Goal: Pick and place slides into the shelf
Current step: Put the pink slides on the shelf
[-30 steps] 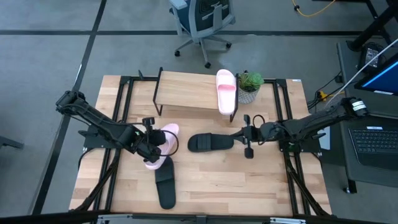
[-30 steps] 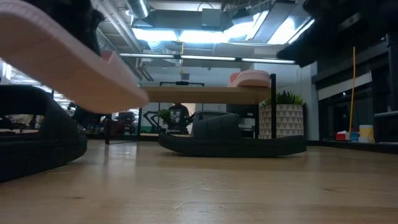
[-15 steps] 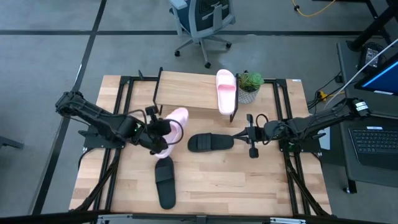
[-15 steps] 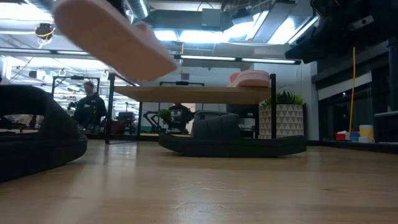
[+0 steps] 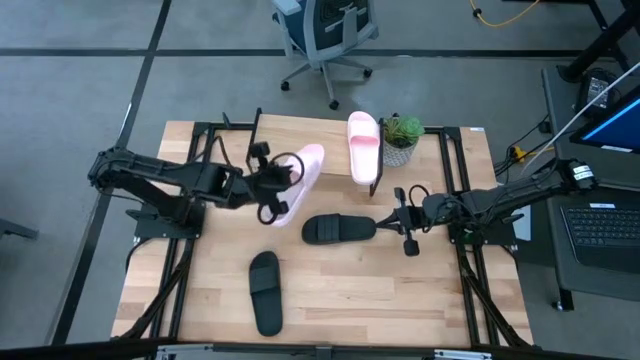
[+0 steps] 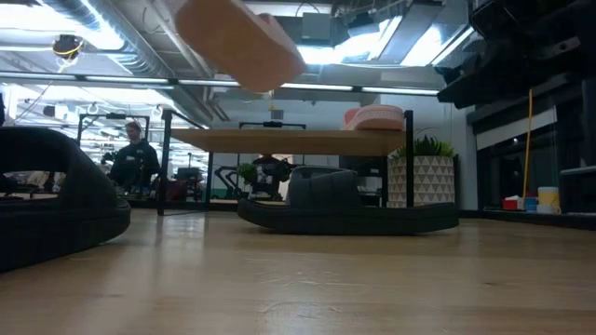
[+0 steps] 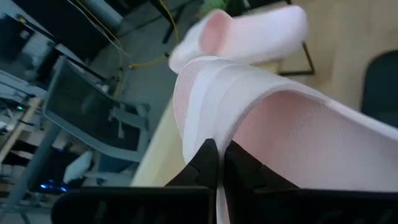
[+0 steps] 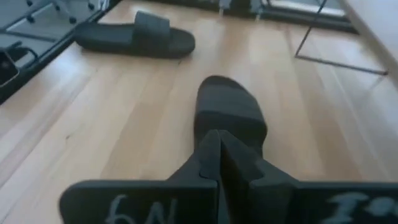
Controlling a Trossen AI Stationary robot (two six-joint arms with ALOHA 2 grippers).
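A: Where is the carried slide held, and how is it aligned?

B: A pink slide (image 5: 297,178) is pinched at its strap by the left gripper (image 5: 268,186), fingers closed on it. It is held in the air over the near front edge of the shelf (image 5: 300,150). Its long axis is tilted, running from the gripper up toward the shelf's far right. Which end leads cannot be told.

A: The other slides?

B: A second pink slide (image 5: 363,147) is laid on the shelf top at its right end, long axis across the plank. One black slide (image 5: 338,229) is lying on the table (image 5: 340,300) in front of the shelf, long axis left to right. Another black slide (image 5: 266,291) is set nearer the front edge, long axis front to back.

A: Right gripper?

B: The right gripper (image 5: 404,219) is closed with nothing held, just beside the right end of the middle black slide and pointed at it.
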